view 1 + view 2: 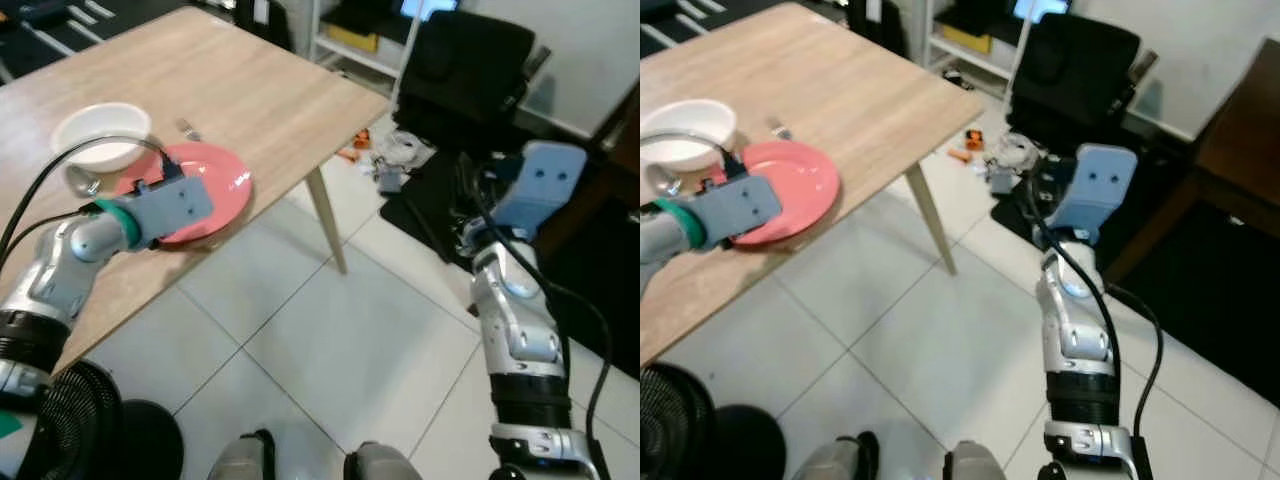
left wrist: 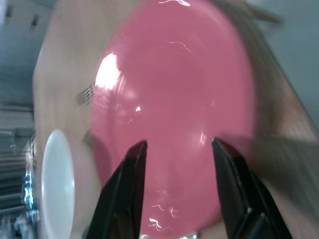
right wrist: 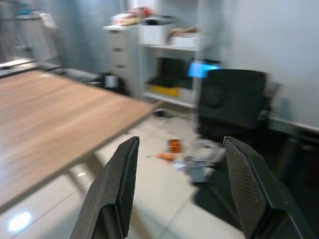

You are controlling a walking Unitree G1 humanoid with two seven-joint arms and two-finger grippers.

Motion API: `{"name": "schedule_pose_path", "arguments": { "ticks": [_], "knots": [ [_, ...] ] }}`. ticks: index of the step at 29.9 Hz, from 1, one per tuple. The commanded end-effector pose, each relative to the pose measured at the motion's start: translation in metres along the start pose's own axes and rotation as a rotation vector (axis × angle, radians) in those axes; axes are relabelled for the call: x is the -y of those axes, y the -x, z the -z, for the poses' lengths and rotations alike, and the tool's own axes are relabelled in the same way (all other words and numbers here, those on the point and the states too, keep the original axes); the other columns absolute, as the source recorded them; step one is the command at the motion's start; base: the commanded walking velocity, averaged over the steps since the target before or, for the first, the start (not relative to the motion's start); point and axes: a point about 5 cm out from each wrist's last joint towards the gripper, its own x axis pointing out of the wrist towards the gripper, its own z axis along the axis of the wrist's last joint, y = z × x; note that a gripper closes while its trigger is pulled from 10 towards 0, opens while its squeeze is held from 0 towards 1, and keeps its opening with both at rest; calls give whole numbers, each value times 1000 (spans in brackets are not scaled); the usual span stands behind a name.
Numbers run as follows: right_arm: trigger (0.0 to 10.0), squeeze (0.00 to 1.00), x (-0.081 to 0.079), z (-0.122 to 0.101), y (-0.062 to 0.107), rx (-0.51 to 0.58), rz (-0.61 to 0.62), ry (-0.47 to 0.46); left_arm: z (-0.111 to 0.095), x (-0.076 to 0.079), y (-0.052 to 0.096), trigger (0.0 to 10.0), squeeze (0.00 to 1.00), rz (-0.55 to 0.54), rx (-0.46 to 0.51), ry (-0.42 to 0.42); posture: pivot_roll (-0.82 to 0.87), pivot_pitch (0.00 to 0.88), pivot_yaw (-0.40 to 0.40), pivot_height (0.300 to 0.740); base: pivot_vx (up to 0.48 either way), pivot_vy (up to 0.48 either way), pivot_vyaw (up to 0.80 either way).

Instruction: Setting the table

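A pink plate [image 1: 215, 180] lies on the wooden table [image 1: 250, 90] near its front edge. Beside it stands a white bowl [image 1: 100, 135], and a fork [image 1: 187, 128] lies just behind the plate. My left gripper [image 2: 177, 144] hovers over the plate's near part, open, its black fingers [image 2: 124, 179] spread above the pink surface with nothing between them. My right gripper [image 3: 179, 149] is raised off to the right of the table, over the tiled floor. It is open and empty, and it points toward a black chair [image 3: 232, 97].
The table's corner and a slanted leg [image 1: 327, 215] stand over white floor tiles. Small clutter [image 1: 385, 160] lies on the floor by the black chair [image 1: 465, 60]. A white shelf unit [image 3: 164, 64] stands at the wall. A dark round object [image 1: 90, 425] sits low at my left.
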Motion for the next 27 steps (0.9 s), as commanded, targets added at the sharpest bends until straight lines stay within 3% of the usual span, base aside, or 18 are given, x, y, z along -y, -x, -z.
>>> {"name": "schedule_pose_path", "arguments": {
  "ticks": [1, 3, 4, 5, 6, 11, 12, 15, 16, 17, 19, 20, 24, 25, 26, 27],
  "knots": [
    [10000, 0, 4, 4, 4, -23, 10, 5, 9, 18, 16, 10000, 0, 111, -18, -105, 41, 62, 78, 740, 0, 0, 0],
    [10000, 0, 4, 4, 4, -23, 10, 5, 9, 18, 16, 10000, 0, 111, -18, -105, 41, 62, 78, 740, 0, 0, 0],
    [10000, 0, 5, 6, 7, -33, 10, 5, 9, 24, 31, 10000, 0, 148, -9, -141, 51, 71, 75, 740, 0, 0, 0],
    [10000, 0, 5, 6, 7, -33, 10, 5, 9, 24, 31, 10000, 0, 148, -9, -141, 51, 71, 75, 740, 0, 0, 0],
    [10000, 0, 5, 8, 9, -42, 10, 4, 6, 28, 43, 10000, 0, 171, 5, -176, 65, 79, 65, 740, 0, 0, 0],
    [10000, 0, -2, 12, 9, -59, -14, -3, 10, 30, 40, 10000, 24, 136, -9, -224, 75, 91, 53, 740, 0, 0, 0],
    [10000, 0, -7, 11, 7, -56, -29, -3, 8, 21, 28, 10000, 102, 68, -9, -244, 67, 87, 57, 740, 0, 0, 0],
    [10000, 0, -7, 11, 7, -53, -30, -2, 6, 17, 25, 10000, 110, 54, -4, -252, 67, 87, 57, 740, 0, 0, 0],
    [10000, 0, -5, 10, 8, -52, -24, 0, 6, 15, 19, 10000, 490, 39, -4, -258, 57, 91, 61, 740, 0, 0, 0],
    [10000, 0, -4, 10, 8, -52, -19, 1, 5, 14, 16, 10000, 631, 34, -1, -271, 57, 91, 61, 740, 0, 0, 0],
    [10000, 0, -4, 10, 8, -52, -19, 1, 5, 14, 16, 10000, 631, 34, -1, -271, 57, 91, 61, 740, 0, 0, 0],
    [10000, 0, -3, 10, 9, -53, -15, 3, 5, 14, 13, 10000, 1000, 31, 0, -273, 51, 93, 61, 740, 0, 0, 0],
    [10000, 0, -1, 10, 11, -56, -11, 6, 1, 19, 0, 10000, 1000, 32, 5, -266, 43, 95, 59, 740, 0, 0, 0],
    [10000, 0, -1, 10, 11, -57, -11, 7, -2, 24, -9, 10000, 373, 39, 9, -271, 41, 94, 57, 740, 0, 0, 0],
    [10000, 0, -1, 10, 11, -57, -11, 7, -2, 24, -9, 10000, 373, 39, 9, -271, 41, 94, 57, 740, 0, 0, 0],
    [10000, 0, -2, 10, 11, -57, -13, 7, -5, 29, -18, 10000, 0, 46, 12, -270, 41, 91, 57, 740, 0, 0, 0]
  ]
}}
